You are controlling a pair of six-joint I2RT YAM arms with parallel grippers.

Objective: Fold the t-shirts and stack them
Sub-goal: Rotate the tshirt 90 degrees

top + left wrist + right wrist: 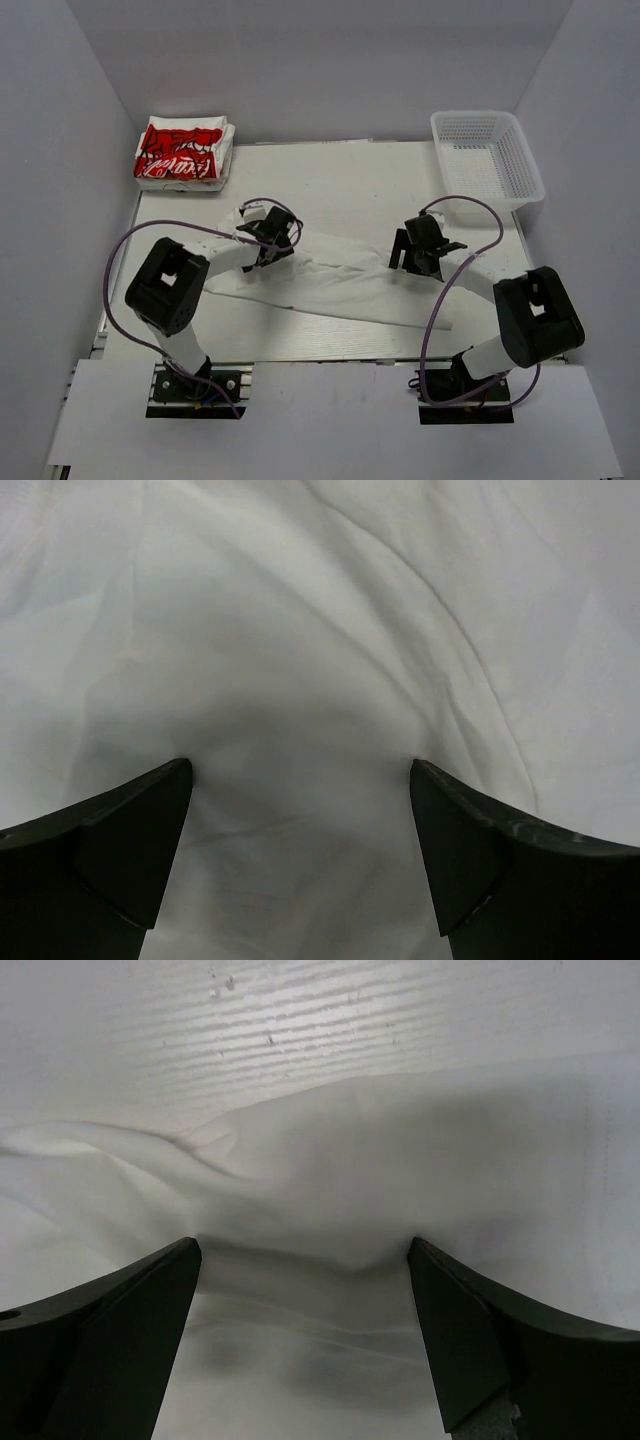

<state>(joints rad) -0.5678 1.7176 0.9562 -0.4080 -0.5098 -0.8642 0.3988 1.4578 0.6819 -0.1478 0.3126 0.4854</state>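
Done: folded red-print t-shirts (183, 153) piled at 10 o'clock | Remaining: plain white t-shirt (345, 292) rumpled at centre, unfolded | left gripper (300, 770), right gripper (303, 1250): jaws spread wide over its cloth, gripping nothing.

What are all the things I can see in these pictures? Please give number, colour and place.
table: one, pale grey, under everything
plain t-shirt: one, white, lying creased across the middle of the table
folded t-shirts: a small stack, number unclear, white with red print on top, far left corner
basket: one, white mesh, far right corner
cables: two, purple, one looping from each arm
left arm: one, black and white, near left
right arm: one, black and white, near right
left hand: one, black, open, over the left part of the plain t-shirt
right hand: one, black, open, over its right part
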